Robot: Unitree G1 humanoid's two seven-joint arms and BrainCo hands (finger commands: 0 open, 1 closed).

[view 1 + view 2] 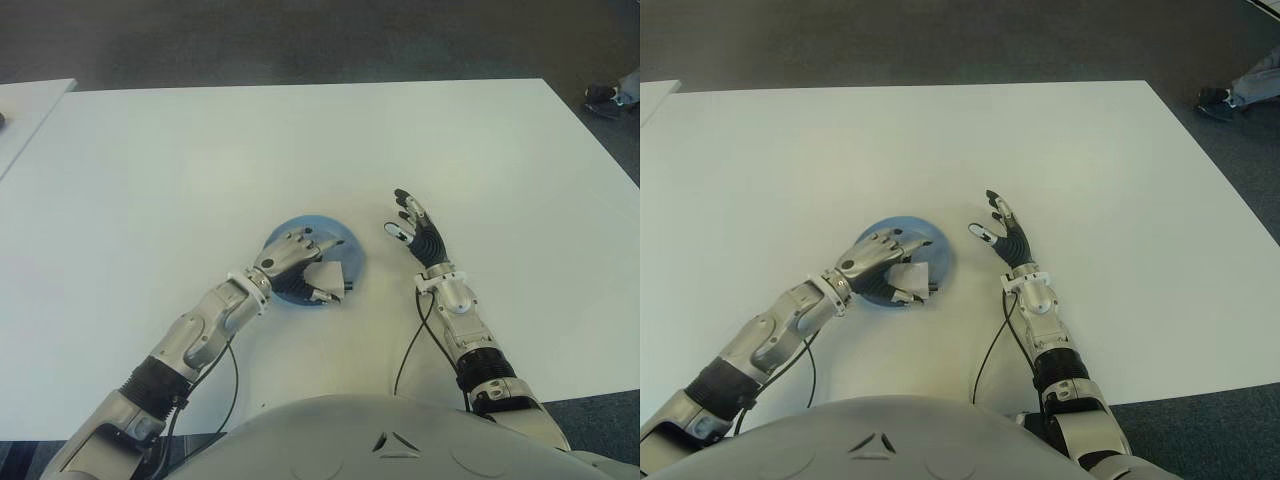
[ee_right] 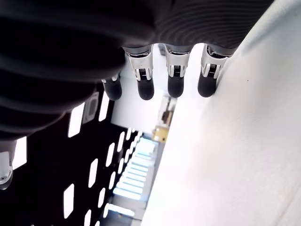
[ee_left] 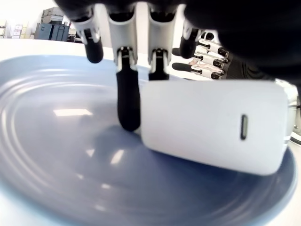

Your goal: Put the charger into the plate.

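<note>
Left hand [image 1: 292,258] with charger [image 3: 214,127] over plate [image 3: 51,155], white table [image 1: 300,150]

My left hand [image 1: 292,255] is silver-grey, its fingers [image 3: 128,101] black-tipped on white joints; my right hand [image 1: 418,235] is black with black fingertips. The charger [image 3: 214,125] is plain white with one dark slot. The plate [image 3: 51,141] is pale blue, the tabletop [image 1: 200,160] white, the floor [image 1: 300,40] dark grey
</note>
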